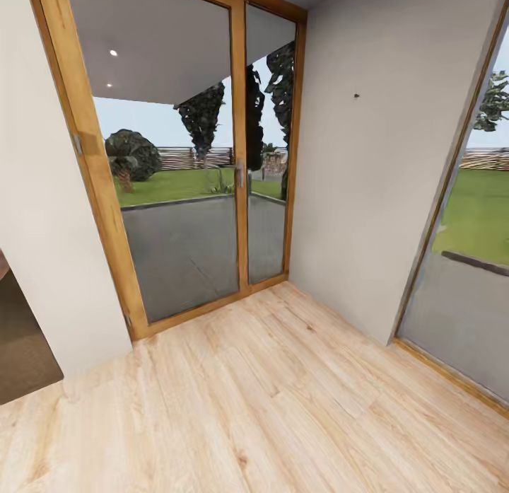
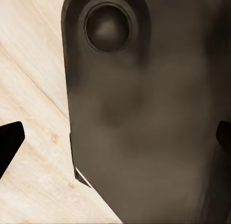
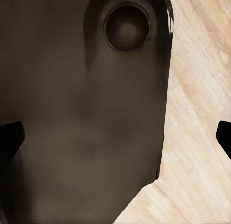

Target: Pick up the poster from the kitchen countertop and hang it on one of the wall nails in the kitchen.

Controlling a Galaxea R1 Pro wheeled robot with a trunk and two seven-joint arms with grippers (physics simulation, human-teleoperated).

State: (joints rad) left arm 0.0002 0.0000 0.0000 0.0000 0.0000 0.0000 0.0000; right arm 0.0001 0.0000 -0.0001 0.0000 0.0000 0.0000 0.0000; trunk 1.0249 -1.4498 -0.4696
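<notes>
A nail (image 1: 356, 95) sits high on the pale wall (image 1: 382, 160), right of the wood-framed glass door (image 1: 184, 167), above the plank floor (image 1: 268, 408). In the wrist views each end effector, left (image 2: 115, 139) and right (image 3: 115, 137), has its dark fingertips (image 2: 9, 139) wide apart at the picture's edges, holding nothing, over a dark robot body part (image 2: 144, 118) and floor.

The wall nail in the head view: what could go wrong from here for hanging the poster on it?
1. The wall nail is a tiny speck high on the pale wall, so it may be easy to miss.
2. It sits between the glass door and another glazed opening; a wide swing could hit glass.
</notes>
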